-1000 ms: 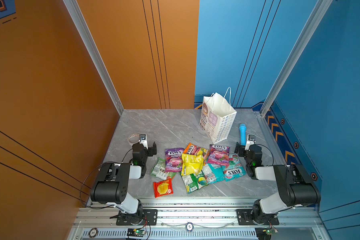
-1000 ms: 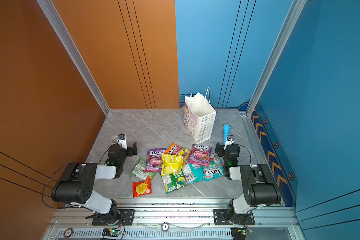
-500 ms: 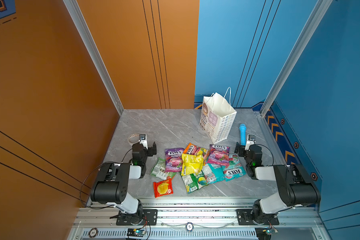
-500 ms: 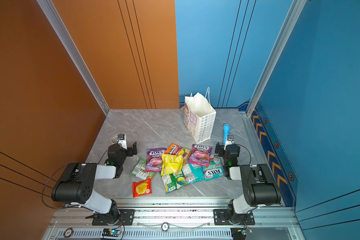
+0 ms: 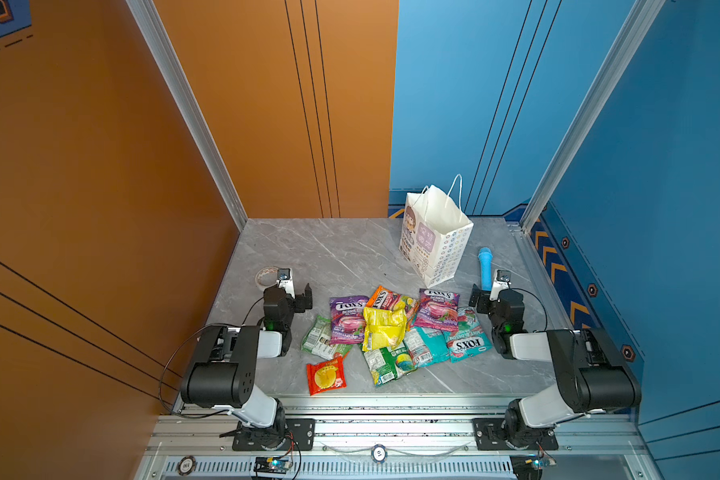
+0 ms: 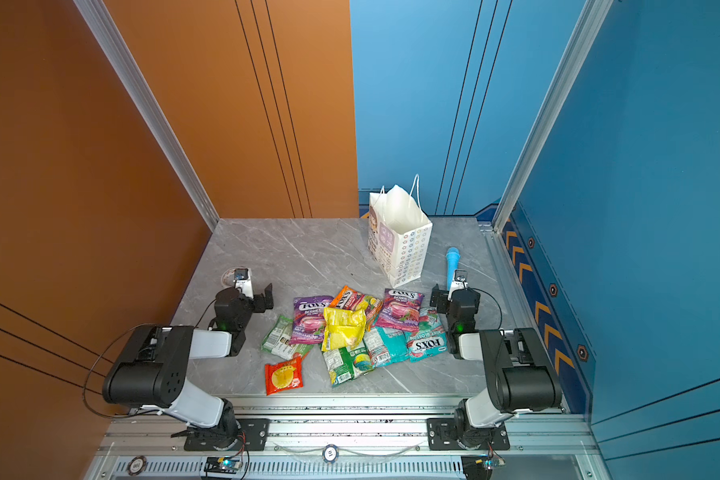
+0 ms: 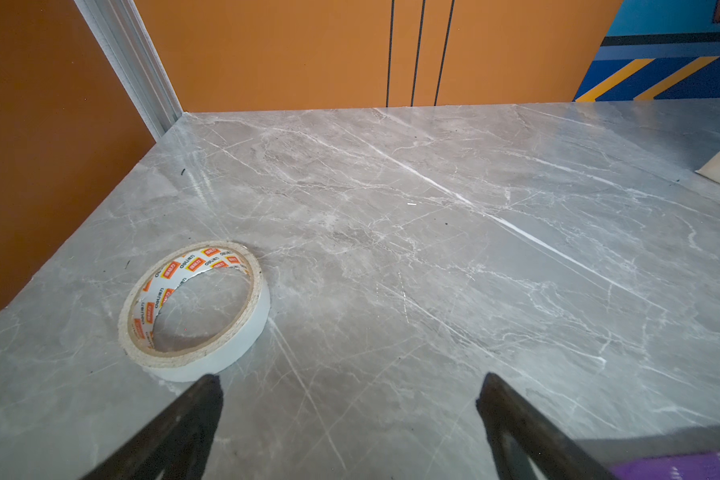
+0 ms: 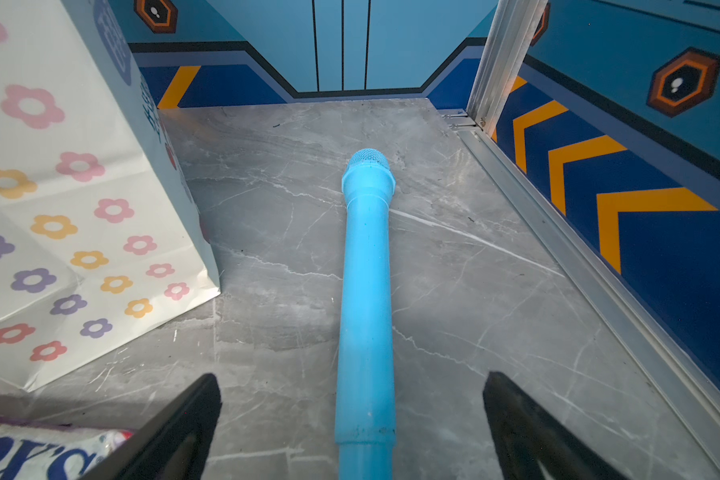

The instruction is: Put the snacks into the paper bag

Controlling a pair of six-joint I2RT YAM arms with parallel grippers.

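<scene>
Black-fingered left gripper (image 7: 350, 386) and right gripper (image 8: 352, 386) both gape wide, empty: left near tape (image 7: 242, 343), right astride blue stick (image 8: 366, 266), fingers clear of it.

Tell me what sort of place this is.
Probably a robot test booth: two black-and-white robot arms bolted to a silver aluminium rail, a grey marble-patterned tabletop, and orange and blue panel walls.

The snacks (image 5: 385, 328) are heaped, partly overlapped, on the near middle of the table (image 5: 329, 249). The paper bag (image 5: 433, 241) is stood upright behind them, toward the right. A microphone-shaped stick (image 5: 484, 270) is laid just right of the bag, and a tape roll (image 7: 238, 349) is laid flat well to the left.
</scene>
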